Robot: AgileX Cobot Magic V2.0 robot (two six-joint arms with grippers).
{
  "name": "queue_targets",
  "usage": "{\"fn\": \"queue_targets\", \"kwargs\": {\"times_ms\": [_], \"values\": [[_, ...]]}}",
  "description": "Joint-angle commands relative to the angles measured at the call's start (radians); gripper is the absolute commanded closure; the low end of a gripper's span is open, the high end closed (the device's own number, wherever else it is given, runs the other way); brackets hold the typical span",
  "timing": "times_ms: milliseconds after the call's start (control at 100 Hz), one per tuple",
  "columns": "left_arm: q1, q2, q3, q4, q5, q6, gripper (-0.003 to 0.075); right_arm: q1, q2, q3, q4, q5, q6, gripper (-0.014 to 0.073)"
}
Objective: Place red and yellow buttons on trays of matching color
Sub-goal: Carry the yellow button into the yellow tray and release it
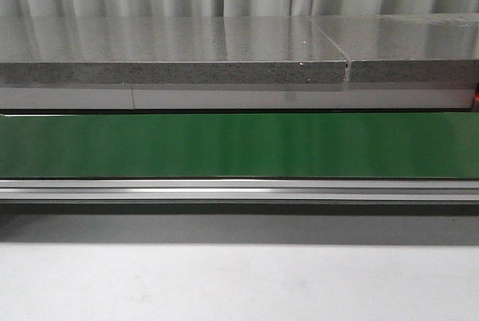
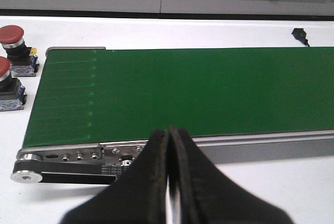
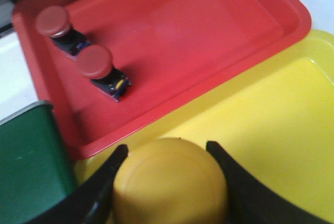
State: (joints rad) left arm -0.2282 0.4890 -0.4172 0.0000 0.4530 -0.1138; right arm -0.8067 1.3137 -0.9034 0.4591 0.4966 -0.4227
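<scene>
Holding a yellow dome-capped push button [image 3: 169, 182] between its black fingers [image 3: 235, 182], our right gripper [image 3: 167, 179] hangs over the near corner of the yellow plastic tray [image 3: 271, 130]. The jaws are clamped on the cap, one finger on each side. We judge the step in hand to be the drop-off. To do it well we should carry the button further in over the yellow floor, lower it until its base meets the tray, and only then part the fingers, so it does not topple or roll.

Just beside the gripper runs the rim where the yellow tray touches the red plastic tray [image 3: 209, 31]; releasing too near that edge risks the button tipping across. The red tray already holds two red mushroom-capped buttons [image 3: 94, 62], lying close together near one side, well apart from our path. The yellow tray shows wide bare floor. A green corner of the conveyor belt [image 3: 28, 166] sits close by.

Our left gripper [image 2: 168, 182] has its black fingers pressed together, holding nothing, near the belt's end. Two more red capped buttons [image 2: 10, 51] wait beside that end.
</scene>
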Motion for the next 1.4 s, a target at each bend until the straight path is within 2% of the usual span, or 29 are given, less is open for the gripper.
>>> {"fn": "queue_targets", "kwargs": {"times_ms": [0,440,1020,1110,1280,1390], "values": [[-0.007,0.002,-0.027,-0.008,-0.073,-0.006,0.0739,-0.021,0.043,-0.027,0.023,-0.090,0.013,0.0517],[-0.007,0.002,-0.027,-0.008,-0.073,-0.006,0.0739,-0.026,0.244,-0.027,0.023,-0.244,0.013,0.0517],[-0.007,0.002,-0.027,-0.008,-0.073,-0.006,0.0739,-0.024,0.359,-0.027,0.023,-0.259,0.013,0.0502],[-0.007,0.002,-0.027,-0.008,-0.073,-0.006,0.0739,-0.024,0.359,-0.027,0.023,-0.255,0.013,0.0408],[-0.007,0.002,-0.027,-0.008,-0.073,-0.006,0.0739,-0.021,0.359,-0.027,0.030,-0.256,0.013,0.0084],[-0.007,0.002,-0.027,-0.008,-0.073,-0.006,0.0739,-0.021,0.359,-0.028,0.043,-0.256,0.013,-0.0029]]}}
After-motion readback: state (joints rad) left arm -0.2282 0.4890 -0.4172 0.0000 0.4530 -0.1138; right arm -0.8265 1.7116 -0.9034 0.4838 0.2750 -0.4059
